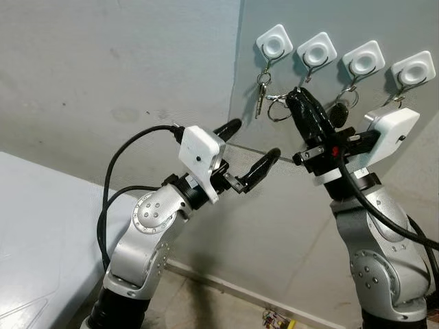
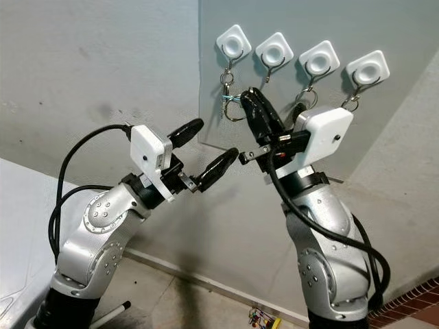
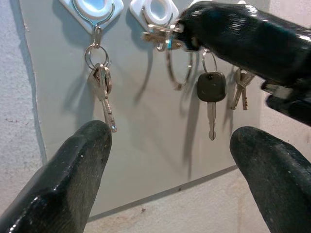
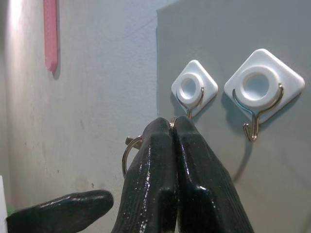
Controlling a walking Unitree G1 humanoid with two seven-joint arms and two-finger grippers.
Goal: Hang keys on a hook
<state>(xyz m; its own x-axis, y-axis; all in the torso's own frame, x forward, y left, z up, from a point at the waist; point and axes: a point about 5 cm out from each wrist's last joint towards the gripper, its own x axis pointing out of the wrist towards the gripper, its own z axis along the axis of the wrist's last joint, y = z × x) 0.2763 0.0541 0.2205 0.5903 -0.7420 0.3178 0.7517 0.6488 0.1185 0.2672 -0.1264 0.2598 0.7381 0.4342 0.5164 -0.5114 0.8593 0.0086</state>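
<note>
Keys on a silver metal ring (image 1: 278, 108) were pinched in the closed right claw (image 1: 296, 96) at upper centre, below the second white square hook (image 1: 317, 52); a missed hook could drop them. The left claw (image 1: 252, 147) was held wide, empty.

Grey plaster wall (image 1: 103, 75) above a white baseboard (image 1: 226, 288).

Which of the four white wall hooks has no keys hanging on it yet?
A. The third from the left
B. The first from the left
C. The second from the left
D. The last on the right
C. The second hook is bare, and the right gripper, shut on a key ring, is lifted just below it; the first hook, third hook and fourth hook each carry keys.
</note>
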